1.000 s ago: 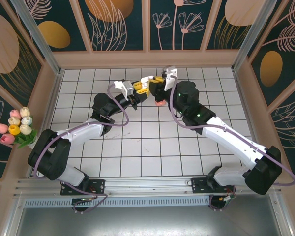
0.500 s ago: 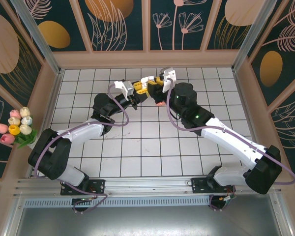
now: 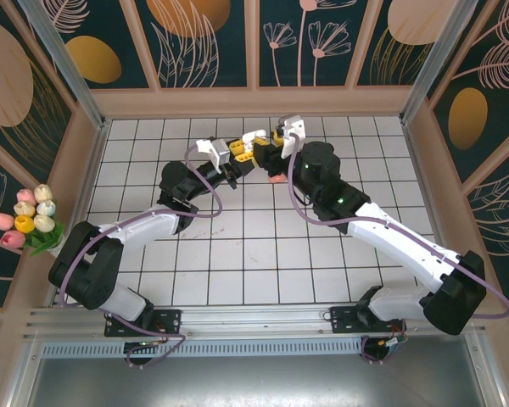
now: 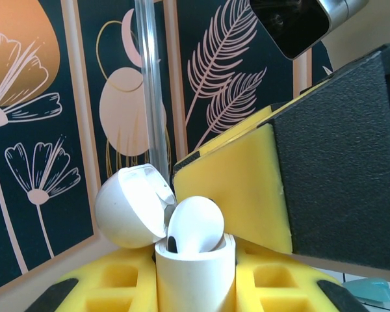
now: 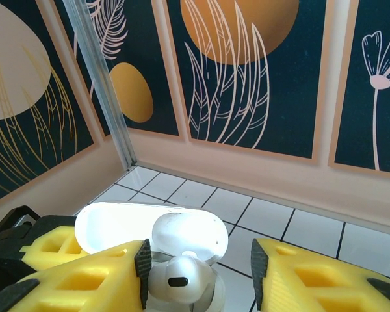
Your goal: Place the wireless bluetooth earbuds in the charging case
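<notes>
1. At the far middle of the tiled floor (image 3: 237, 254), close to the back wall, the two grippers meet tip to tip.
2. Left gripper (image 3: 251, 153): jaws clenched on the white charging case (image 4: 195, 279). The case is upright with its lid (image 4: 130, 208) swung open to one side.
3. White earbud (image 4: 195, 224): sits in the mouth of the case, rounded head up, stem hidden inside.
4. Right gripper (image 5: 198, 273): jaws parted and gripping nothing, straddling the earbud. One pad lies just beside it; the other is clearly apart.
</notes>
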Robot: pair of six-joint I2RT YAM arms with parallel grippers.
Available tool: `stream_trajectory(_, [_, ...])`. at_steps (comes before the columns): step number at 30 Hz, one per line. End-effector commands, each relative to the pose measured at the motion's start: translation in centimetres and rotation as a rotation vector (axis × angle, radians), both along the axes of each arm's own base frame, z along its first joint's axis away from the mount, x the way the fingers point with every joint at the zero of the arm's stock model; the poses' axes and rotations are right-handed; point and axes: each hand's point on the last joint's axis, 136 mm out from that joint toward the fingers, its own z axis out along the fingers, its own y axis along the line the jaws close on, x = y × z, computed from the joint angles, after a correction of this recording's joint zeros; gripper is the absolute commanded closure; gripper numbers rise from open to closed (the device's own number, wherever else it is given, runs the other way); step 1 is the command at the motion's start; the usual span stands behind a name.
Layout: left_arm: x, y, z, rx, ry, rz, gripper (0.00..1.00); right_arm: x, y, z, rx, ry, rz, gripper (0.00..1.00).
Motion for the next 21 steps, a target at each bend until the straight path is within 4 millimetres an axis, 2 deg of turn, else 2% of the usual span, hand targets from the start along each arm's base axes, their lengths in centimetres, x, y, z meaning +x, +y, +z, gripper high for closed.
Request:
stream_trajectory(1, [-1.0, 0.0, 2.8, -0.058, -0.083, -0.028, 1.0, -0.6, 0.4, 0.8, 0.001, 0.003, 0.031, 0.51])
stream_trajectory(12, [-1.0, 0.0, 2.7, -0.055, -0.082, -0.026, 1.0, -1.7, 0.6, 2.0, 0.042, 0.006, 0.083, 0.47])
stream_trajectory(21, [-1.0, -0.1, 2.7, -0.055, -0.08, -0.027, 1.0, -1.7, -0.1, 2.9, 0.075, 0.006, 0.084, 0.46])
